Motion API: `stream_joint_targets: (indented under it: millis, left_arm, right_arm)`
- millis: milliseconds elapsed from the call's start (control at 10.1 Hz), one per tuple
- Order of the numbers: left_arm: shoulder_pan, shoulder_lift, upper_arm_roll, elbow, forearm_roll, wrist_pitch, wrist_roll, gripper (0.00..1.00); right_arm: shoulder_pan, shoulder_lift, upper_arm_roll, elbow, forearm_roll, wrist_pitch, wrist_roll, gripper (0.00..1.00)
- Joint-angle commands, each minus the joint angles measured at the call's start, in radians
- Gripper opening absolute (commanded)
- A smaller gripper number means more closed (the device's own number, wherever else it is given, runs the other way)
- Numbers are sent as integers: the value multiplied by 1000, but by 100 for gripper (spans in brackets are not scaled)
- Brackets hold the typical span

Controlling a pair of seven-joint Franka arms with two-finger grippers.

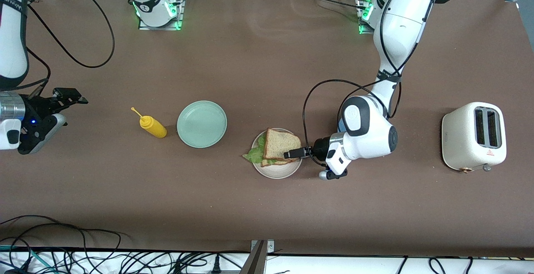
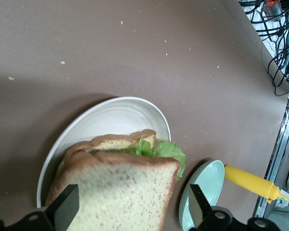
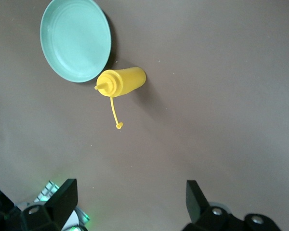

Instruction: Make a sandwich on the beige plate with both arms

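The sandwich (image 1: 280, 145) is seen stacked on the beige plate (image 1: 277, 172), with the left gripper (image 1: 292, 154) spread open astride the top slice and gripping nothing. The right gripper (image 1: 69, 96), also open and empty, is held waiting over the tabletop (image 1: 267, 207) at the right arm's end, well apart. A mint-green plate (image 1: 202, 124) and mustard bottle (image 1: 152, 126) lie between, obstructing nothing.

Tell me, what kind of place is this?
Probably a robotics lab staged as a kitchen: a brown-covered table with two bolted arms, loose cables along its edge, and a toaster beside the sandwich.
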Motion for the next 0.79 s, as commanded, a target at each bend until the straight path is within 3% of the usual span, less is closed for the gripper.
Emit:
stream_joint_targets:
  millis: [0,297,495,692]
  left_arm:
    - [6,13,10,28,-34,1,-1,100]
    - [3,-1,68,28,-14,-2,-11,100]
    - [19,-30,96,25,125,-27,-13,100]
    - [68,-50,97,25,255,-120,-15,100]
  right_arm:
    - [28,-158,8,-213,-33,104,217,100]
    - [103,-330,9,-451,-125,239,597,100]
    - [117,-418,20,-559,-131,325,654,100]
    - [117,-517,-15,-606,-117,345,666,100]
